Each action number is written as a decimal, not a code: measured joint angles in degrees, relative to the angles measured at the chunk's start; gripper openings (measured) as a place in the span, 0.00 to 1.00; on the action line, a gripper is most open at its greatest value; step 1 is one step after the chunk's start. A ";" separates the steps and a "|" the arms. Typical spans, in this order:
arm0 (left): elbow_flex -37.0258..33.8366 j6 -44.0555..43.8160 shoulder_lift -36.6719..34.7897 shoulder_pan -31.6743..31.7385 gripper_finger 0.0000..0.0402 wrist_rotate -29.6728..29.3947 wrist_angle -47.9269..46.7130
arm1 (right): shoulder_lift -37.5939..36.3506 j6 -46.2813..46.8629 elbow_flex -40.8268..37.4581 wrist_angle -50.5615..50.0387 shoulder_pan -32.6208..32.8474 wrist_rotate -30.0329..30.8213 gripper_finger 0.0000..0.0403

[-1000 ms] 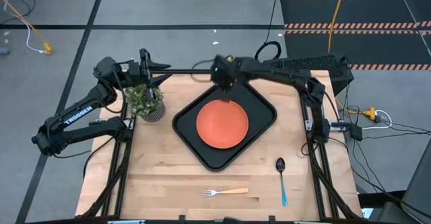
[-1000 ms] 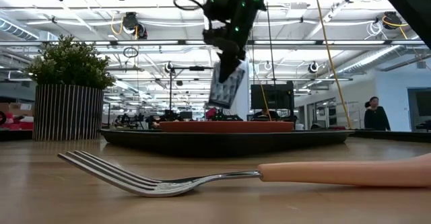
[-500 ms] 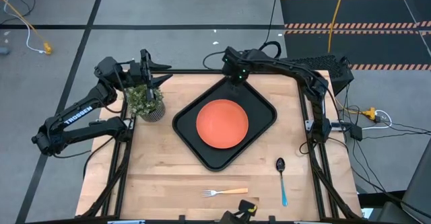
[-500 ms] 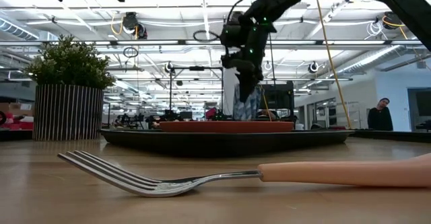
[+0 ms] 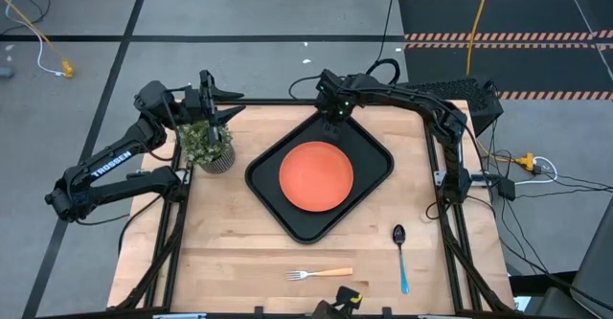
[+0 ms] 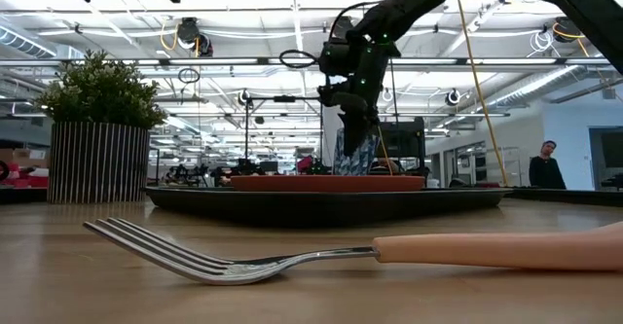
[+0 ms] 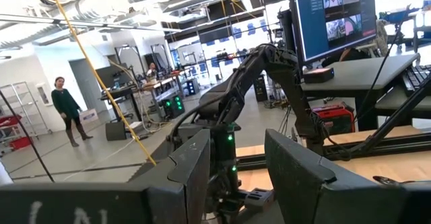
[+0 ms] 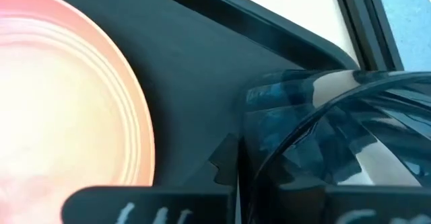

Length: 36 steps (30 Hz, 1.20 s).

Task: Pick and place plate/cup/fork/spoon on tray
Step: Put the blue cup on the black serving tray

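The orange plate [image 5: 316, 176] lies in the middle of the black tray [image 5: 375, 148]. My right gripper [image 5: 333, 108] is shut on the dark grey cup [image 6: 355, 155] over the tray's far corner; the cup fills the lower right of the right wrist view [image 8: 330, 150] and is hidden under the arm in the high view. The fork [image 5: 319, 274] and the spoon [image 5: 400, 255] lie flat on the wooden table near its front edge. My left gripper [image 5: 206, 94] waits open and empty at the far left, above the plant. My right gripper holds the cup by its upper wall [image 6: 348, 137], coming from above and pointing down. The cup hangs below the fingers, a little tilted, low over the tray's far corner. The gripper itself hides how the fingers sit on the wall, and I cannot tell whether the cup's base touches the tray.
A potted bushy plant [image 5: 209, 145] stands at the table's far left beside the tray. A small yellow and black object [image 5: 345, 300] sits at the near edge. A person [image 6: 547, 164] stands in the room behind. Bare wood lies left and in front of the tray.
My right gripper has gone down and a little toward the table's right edge, from above the plate's far rim to the tray's far corner, carrying the cup lower. Most of this happened early; in the last half second it has barely moved.
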 joint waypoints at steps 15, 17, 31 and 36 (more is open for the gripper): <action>0.00 -0.02 0.00 0.00 0.36 0.00 -0.04 | 0.00 2.65 0.00 -0.55 0.04 0.07 0.02; 0.00 0.00 0.00 0.00 0.36 0.00 -0.08 | 0.00 3.39 0.00 -0.55 0.04 0.07 0.04; 0.00 -0.02 0.00 0.00 0.36 0.00 -0.38 | 0.00 4.17 0.00 -0.70 0.07 0.07 0.19; 0.00 -0.02 0.00 0.00 0.36 0.00 -0.39 | 0.00 4.10 0.00 -0.66 0.07 0.14 0.20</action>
